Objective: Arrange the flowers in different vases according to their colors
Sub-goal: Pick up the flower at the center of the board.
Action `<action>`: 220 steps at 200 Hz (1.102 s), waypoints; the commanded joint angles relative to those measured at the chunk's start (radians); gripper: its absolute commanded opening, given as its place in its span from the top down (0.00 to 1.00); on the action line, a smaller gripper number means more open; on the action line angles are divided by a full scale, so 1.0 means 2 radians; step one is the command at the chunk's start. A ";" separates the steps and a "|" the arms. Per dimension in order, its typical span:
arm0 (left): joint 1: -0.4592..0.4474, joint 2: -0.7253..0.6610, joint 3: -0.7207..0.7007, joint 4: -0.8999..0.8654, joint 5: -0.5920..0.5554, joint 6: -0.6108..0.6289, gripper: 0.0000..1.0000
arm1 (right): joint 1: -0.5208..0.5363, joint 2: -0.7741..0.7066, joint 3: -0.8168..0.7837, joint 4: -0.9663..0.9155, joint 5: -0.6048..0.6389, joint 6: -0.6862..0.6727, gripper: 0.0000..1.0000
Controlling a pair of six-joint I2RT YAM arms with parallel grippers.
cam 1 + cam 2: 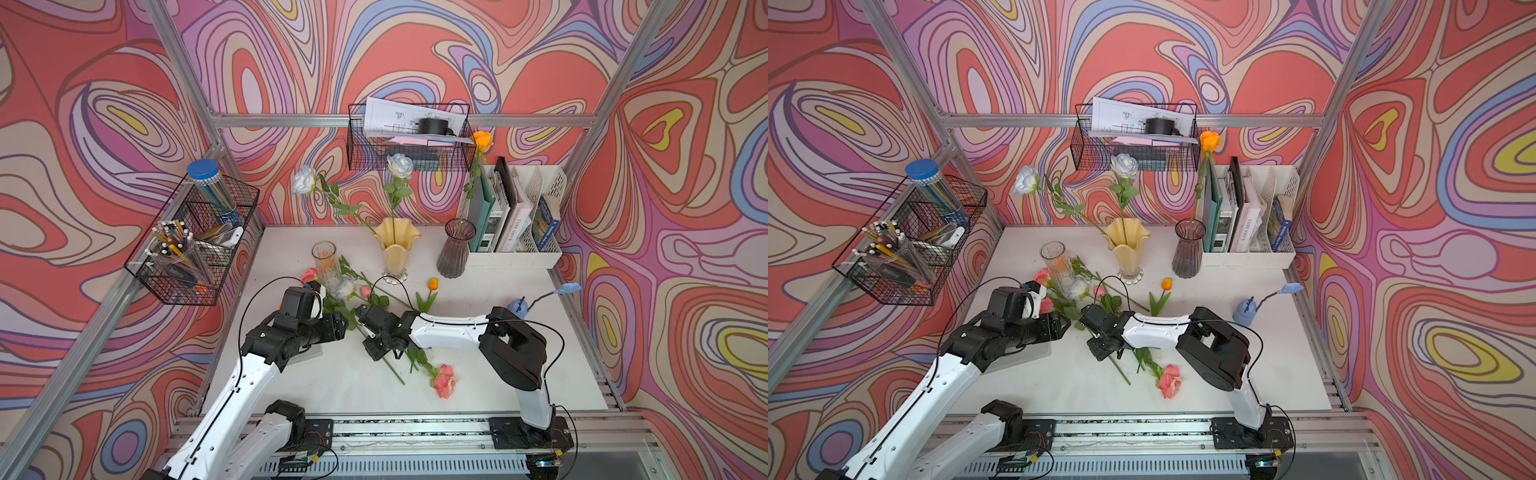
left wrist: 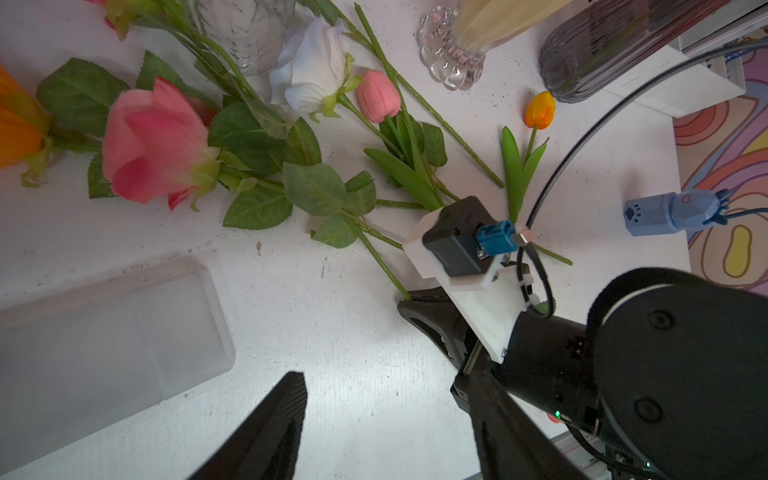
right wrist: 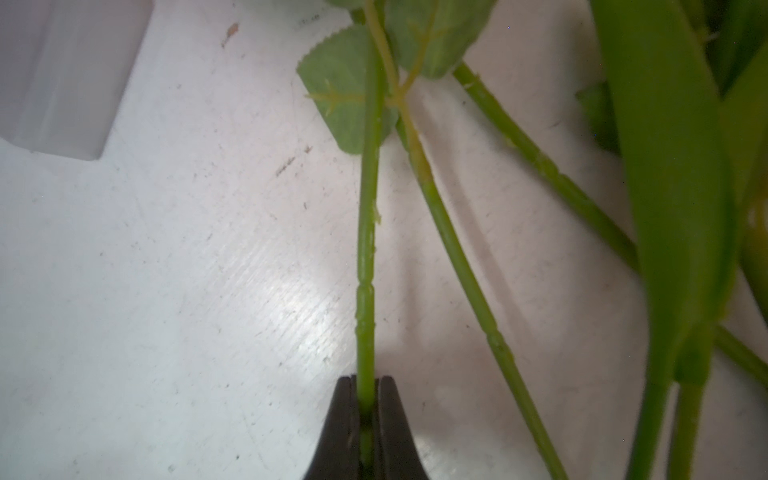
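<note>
While the right claw (image 3: 366,388) is pinched tight on the thin green stem (image 3: 368,249) of a pink rose (image 2: 158,141), low over the white bench (image 1: 498,374), the left claw (image 2: 382,399) hangs just beside it with its jaws spread wide and nothing between them. The pink rose's head lies among its leaves near the foot of the clear glass vase (image 1: 324,259), and its stem runs from there toward the front of the bench into the right claw. Around it lie a white rose (image 1: 345,288), a pink tulip bud (image 1: 365,291) and several crossing stems. An orange tulip (image 1: 433,284) lies apart from that heap, between it and the purple vase (image 1: 455,249). Another pink bloom (image 1: 308,275) lies just beside the clear glass vase, on the left arm's side. Near the front edge a loose pink rose (image 1: 444,380) rests on its side. At the back the yellow vase (image 1: 395,249) stands upright with two white-blue roses (image 1: 400,165) in it, one upright and one leaning far toward the left arm's side. The purple vase holds a single orange rose (image 1: 482,141), its head up by the wire basket (image 1: 357,141) on the wall.
</note>
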 commanded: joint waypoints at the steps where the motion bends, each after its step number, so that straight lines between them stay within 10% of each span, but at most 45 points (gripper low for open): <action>1: 0.003 -0.014 -0.006 0.012 0.008 0.010 0.32 | -0.002 -0.027 0.004 0.016 -0.010 -0.013 1.00; 73: 0.003 -0.048 0.021 0.018 0.047 -0.011 0.31 | -0.002 -0.071 -0.013 0.098 -0.130 -0.075 1.00; 220: 0.003 -0.098 0.108 -0.058 0.128 -0.136 0.30 | -0.022 -0.162 -0.036 0.107 -0.069 -0.090 1.00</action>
